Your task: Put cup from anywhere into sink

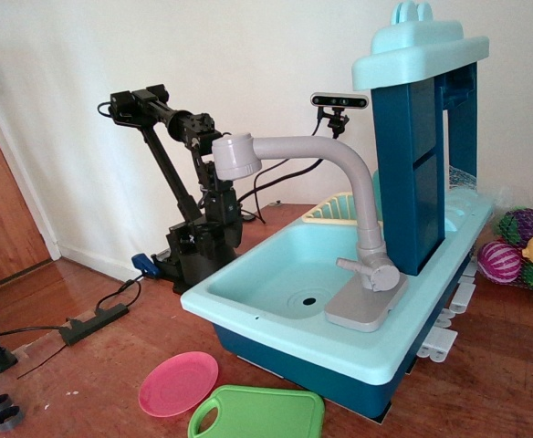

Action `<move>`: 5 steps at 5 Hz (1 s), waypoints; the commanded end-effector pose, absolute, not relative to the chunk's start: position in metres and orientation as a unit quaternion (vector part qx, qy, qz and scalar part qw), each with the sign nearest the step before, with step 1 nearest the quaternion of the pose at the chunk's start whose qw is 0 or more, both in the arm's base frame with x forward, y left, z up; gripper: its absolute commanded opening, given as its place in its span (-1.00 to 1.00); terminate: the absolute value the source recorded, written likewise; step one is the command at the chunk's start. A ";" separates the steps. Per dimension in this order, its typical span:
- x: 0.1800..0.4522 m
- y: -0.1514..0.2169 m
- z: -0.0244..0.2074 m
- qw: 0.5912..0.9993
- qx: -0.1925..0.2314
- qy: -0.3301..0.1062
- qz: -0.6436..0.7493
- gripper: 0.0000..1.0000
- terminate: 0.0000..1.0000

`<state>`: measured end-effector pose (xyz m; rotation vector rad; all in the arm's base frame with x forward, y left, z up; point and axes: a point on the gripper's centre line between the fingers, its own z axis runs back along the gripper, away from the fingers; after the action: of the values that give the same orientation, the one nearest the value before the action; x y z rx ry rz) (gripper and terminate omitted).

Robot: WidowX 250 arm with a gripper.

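The light-aqua sink [268, 274] with a round drain hole [308, 298] stands on its dark blue base in the middle of the view. Its grey curved faucet [339, 160] arches over the basin. No pink cup shows anywhere; the basin looks empty. The black robot arm [171, 123] stands behind the sink's left side, folded with its wrist pointing down. My gripper [215, 193] hangs behind the faucet head, dark against the arm's base, and I cannot tell how its fingers stand or whether it holds anything.
A flat pink plate [179, 383] and a green cutting board [257, 415] lie on the wooden floor in front. A yellow dish rack [332, 212] sits behind the basin. Netted toy vegetables [522, 255] lie at the right. A power strip [93, 321] and cables lie at the left.
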<state>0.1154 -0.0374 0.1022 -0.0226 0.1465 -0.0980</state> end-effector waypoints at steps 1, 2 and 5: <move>0.115 -0.037 0.102 0.996 -0.011 0.073 -0.049 1.00 -1.00; 0.113 -0.039 0.091 0.996 -0.012 0.071 -0.058 1.00 -1.00; 0.095 -0.049 0.057 0.996 -0.013 0.071 -0.059 1.00 -1.00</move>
<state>0.0880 -0.0488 0.0486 -0.0255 0.1364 -0.1000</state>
